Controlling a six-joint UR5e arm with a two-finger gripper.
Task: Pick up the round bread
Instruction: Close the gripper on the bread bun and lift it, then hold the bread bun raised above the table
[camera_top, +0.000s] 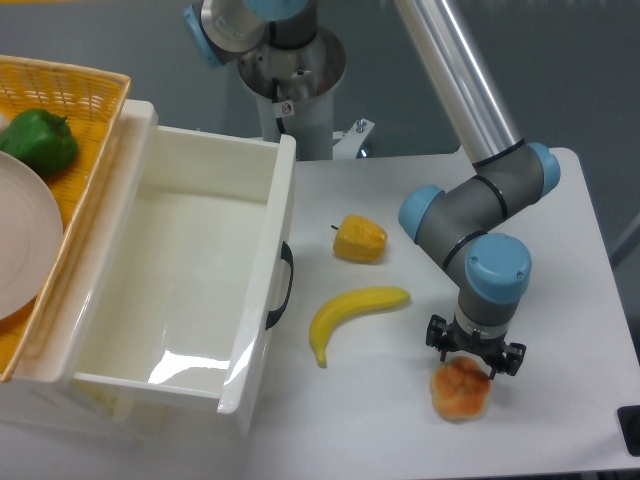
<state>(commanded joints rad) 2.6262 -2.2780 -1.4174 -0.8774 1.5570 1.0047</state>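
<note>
The two-finger gripper (468, 372) hangs directly over the small round orange-golden bread (460, 391); its jaws are wide open. Approach step; next likely descending and closing, banana (354, 311) at ten o'clock.

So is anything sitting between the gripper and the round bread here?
Nothing visible. The gripper is directly above the round bread, partly covering its top; the banana lies off to the side.

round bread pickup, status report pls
Gripper directly over the round bread, fingers open, not yet grasping. Bread on the table, near front edge. Banana and yellow pepper lie apart, not obstructing.
</note>
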